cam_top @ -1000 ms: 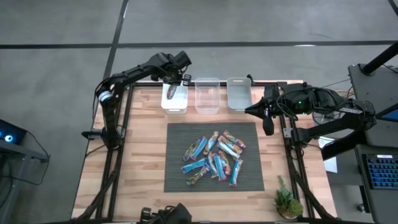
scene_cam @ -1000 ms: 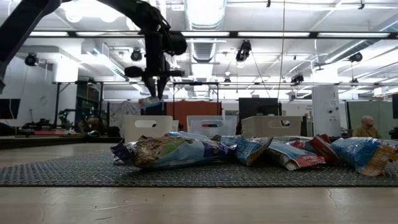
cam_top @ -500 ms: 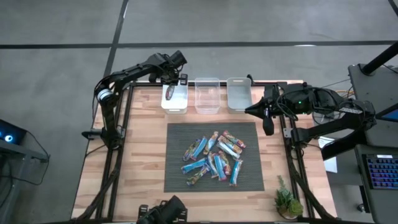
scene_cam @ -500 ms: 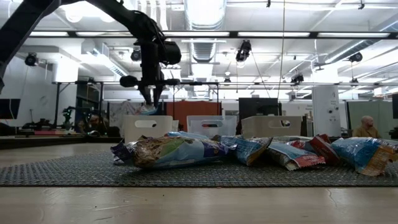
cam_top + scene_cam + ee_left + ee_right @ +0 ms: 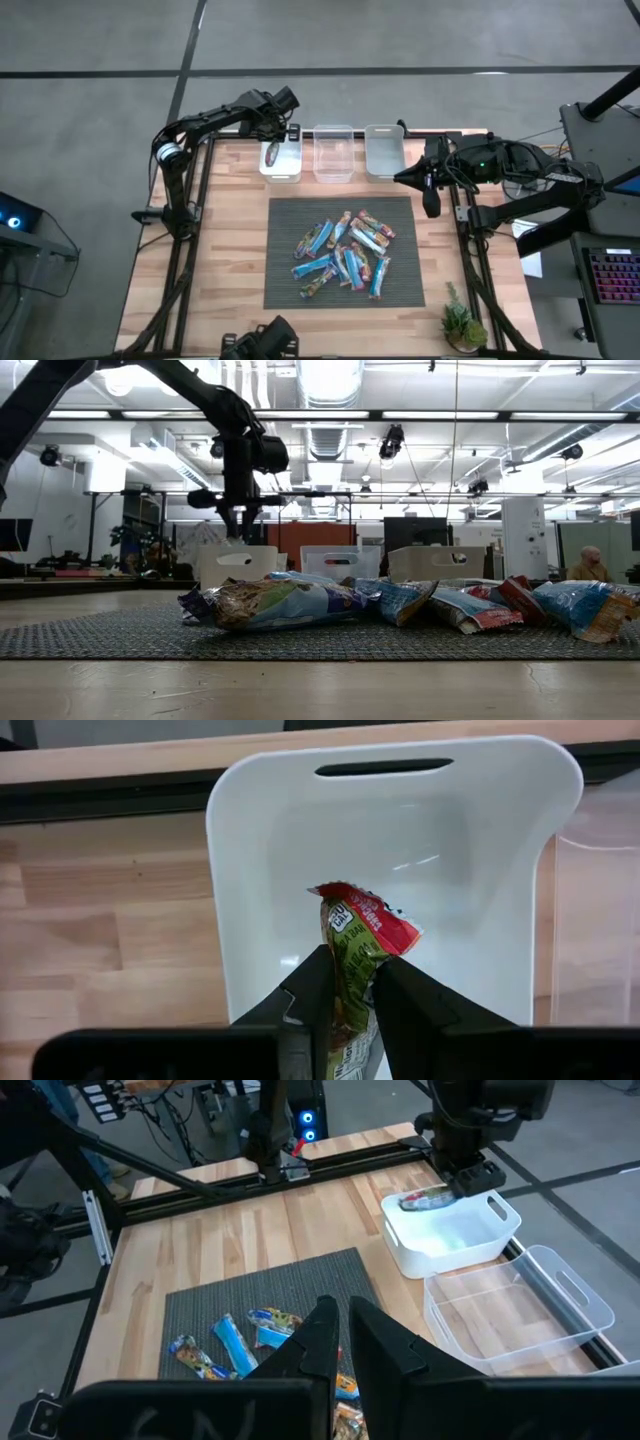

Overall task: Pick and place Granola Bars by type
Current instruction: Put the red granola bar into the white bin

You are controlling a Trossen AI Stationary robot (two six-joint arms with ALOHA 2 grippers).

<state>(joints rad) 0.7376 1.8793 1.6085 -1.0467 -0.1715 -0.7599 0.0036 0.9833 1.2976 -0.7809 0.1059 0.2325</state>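
Left gripper (image 5: pixel 350 995) is hanging over the white bin (image 5: pixel 250 870) at the table's (image 5: pixel 235 240) far edge, fingers (image 5: pixel 312 988) clamped on one granola bar (image 5: pixel 358 935). The bar is sitting between the two fingers, pinched partway along its length; its red-and-green end is sticking out past the fingertips, over the bin's inside. Top view is showing the same bar (image 5: pixel 272 152) above that bin, the left one of three along the far edge; a clear bin (image 5: pixel 334 152) is sitting beside it, then a third bin (image 5: pixel 384 148).

Remaining granola bars (image 5: pixel 345 252) are lying in a loose pile around the middle of the dark mat (image 5: pixel 285 280), some overlapping.

Right gripper (image 5: pixel 342 1330) is waiting near the table's right edge toward the far corner, fingers together, holding nothing.
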